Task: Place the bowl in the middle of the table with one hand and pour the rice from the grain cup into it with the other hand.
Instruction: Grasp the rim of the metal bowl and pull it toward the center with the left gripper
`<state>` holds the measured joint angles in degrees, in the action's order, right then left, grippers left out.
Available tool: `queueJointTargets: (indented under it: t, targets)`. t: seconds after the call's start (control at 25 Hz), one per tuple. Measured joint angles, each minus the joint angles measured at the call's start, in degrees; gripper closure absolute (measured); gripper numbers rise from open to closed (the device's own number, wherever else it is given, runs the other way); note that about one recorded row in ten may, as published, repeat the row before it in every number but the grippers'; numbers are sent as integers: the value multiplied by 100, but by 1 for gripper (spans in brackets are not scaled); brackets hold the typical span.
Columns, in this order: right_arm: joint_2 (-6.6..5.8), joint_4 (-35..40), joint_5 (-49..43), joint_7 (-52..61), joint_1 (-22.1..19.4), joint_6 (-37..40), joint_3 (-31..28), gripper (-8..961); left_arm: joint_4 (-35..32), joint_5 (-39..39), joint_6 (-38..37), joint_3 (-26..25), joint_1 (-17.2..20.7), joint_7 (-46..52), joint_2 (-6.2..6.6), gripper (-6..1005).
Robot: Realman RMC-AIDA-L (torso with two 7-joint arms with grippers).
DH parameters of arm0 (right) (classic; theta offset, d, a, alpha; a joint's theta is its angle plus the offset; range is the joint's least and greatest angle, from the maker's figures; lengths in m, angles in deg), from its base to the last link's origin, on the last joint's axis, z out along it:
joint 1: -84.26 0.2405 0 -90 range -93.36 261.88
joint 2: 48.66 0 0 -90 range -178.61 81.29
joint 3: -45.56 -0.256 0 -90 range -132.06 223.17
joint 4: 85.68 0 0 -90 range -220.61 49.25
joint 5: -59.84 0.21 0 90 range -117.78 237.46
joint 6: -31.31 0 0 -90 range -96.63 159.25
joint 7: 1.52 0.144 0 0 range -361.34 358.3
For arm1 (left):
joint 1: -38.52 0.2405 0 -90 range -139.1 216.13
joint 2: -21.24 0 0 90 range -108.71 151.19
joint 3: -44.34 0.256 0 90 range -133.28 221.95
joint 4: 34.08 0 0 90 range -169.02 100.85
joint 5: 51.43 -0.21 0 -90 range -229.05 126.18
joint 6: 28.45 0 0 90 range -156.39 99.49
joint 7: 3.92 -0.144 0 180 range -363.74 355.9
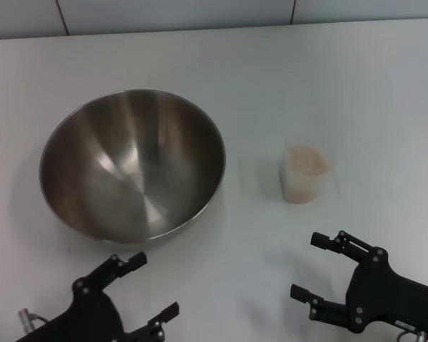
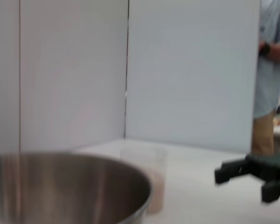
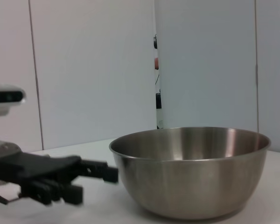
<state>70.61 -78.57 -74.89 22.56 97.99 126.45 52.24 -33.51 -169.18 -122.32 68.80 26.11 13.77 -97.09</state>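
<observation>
The steel bowl (image 1: 132, 164) stands empty on the white table (image 1: 271, 78), left of centre. The clear grain cup (image 1: 299, 187) stands upright to its right, filled with rice (image 1: 306, 159). My left gripper (image 1: 155, 285) is open and empty, just in front of the bowl's near rim. My right gripper (image 1: 307, 266) is open and empty, in front of the cup and apart from it. The left wrist view shows the bowl (image 2: 60, 186), the cup (image 2: 151, 177) behind it and the right gripper (image 2: 252, 175). The right wrist view shows the bowl (image 3: 191, 172) and the left gripper (image 3: 84, 177).
White wall panels (image 1: 200, 14) rise behind the table's far edge. A person (image 2: 270, 70) stands beyond the table in the left wrist view. White tabletop lies between the bowl and the cup.
</observation>
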Motion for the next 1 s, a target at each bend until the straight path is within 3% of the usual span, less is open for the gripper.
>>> queueJointTargets:
  t: [0.16,0.2,0.28,0.32,0.36,0.48,0.56,0.6,0.64,0.68,0.72,0.88,0.92,0.96,1.0]
  targets:
    - [-1,0,-1,1,-4,28,0,118,-156,29,-422,-39,151,-96,8,215]
    - [-1,0,-1,1,-4,28,0,118,-388,80,-926,-338,315,-87,9,217]
    - [-1,1,-1,0,-14,40,-3,118,-493,127,-1215,-818,363,145,18,223]
    - [-1,1,-1,0,-15,42,-5,118,-493,127,-1215,-818,363,145,18,226]
    - [-1,1,0,1,-14,43,-10,118,-790,208,-1322,-1537,272,1014,24,228]
    - [-1,1,4,0,-13,45,-18,118,-1012,211,-1322,-1817,192,1582,14,237]
    - [-3,-17,17,-7,-14,55,-27,118,-1264,220,-1287,-2020,15,2144,11,242]
    - [-3,-17,17,-7,-14,55,-27,118,-1614,225,-1199,-2172,-181,2873,3,245]
    - [-6,-31,21,-7,-11,59,-30,118,-1614,225,-1199,-2172,-181,2873,3,248]
    - [-8,-44,25,-9,-7,62,-33,119,-2430,191,-958,-2274,-558,4161,-29,251]
    - [-10,-48,27,-10,-2,64,-37,119,-2866,107,-738,-2173,-725,4820,-39,254]
    - [-11,-50,33,-25,0,72,-47,119,-2866,107,-738,-2173,-725,4820,-39,265]
    - [-11,-51,35,-31,3,74,-50,119,-3616,-115,9,-1443,-1083,5996,-44,267]
    - [-10,-52,39,-34,7,79,-53,119,-3960,-125,439,-713,-1128,6479,-65,270]
    - [-10,-52,39,-34,7,79,-53,119,-3960,-125,439,-713,-1128,6479,-65,273]
